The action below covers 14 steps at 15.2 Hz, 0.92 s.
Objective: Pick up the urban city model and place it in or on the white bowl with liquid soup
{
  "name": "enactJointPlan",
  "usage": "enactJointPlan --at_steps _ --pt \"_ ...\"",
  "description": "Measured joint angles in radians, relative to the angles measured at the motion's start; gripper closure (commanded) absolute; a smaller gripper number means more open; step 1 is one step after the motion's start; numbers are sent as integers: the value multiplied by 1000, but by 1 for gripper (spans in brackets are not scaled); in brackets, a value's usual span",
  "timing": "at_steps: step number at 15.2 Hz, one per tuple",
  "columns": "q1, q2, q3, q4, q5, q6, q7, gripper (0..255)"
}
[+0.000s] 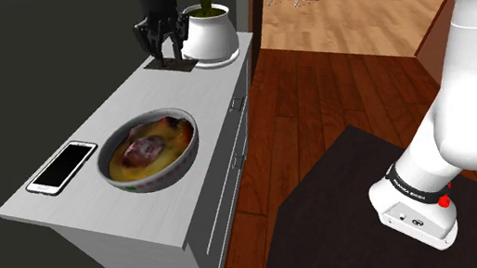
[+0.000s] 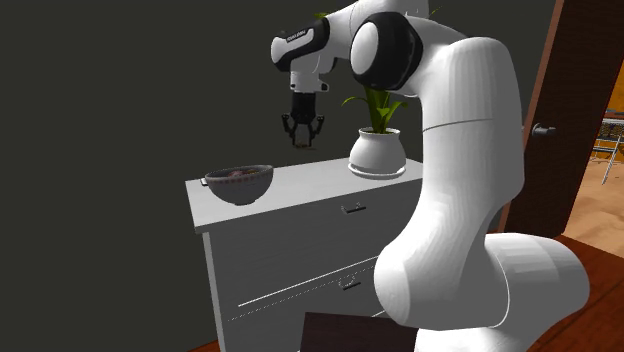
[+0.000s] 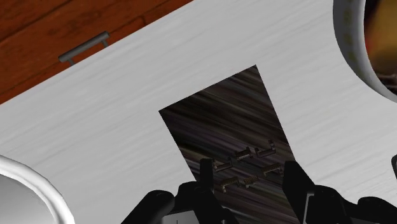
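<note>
Now hovers with black gripper (image 1: 165,49) partly closed, holding the dark city model (image 1: 174,64) above the cabinet top, upper left of frame.

In the wrist view the bowl (image 3: 340,25) is cut off by the picture's edge, as is the white pot (image 3: 19,197). The fingers (image 3: 207,178) cover the near end of the model (image 3: 229,114) (its tiny buildings can be made out).

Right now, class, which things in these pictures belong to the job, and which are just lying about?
Job: dark, flat city model; soup bowl; gripper, closed on the model.
Lying about: phone; potted plant.
</note>
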Motion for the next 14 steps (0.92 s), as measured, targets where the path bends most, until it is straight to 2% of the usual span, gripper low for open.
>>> enactJointPlan --at_steps 5,14 --pt "5 10 1 81 -3 -71 0 255" --pt "96 -88 57 -40 11 -42 155 255"
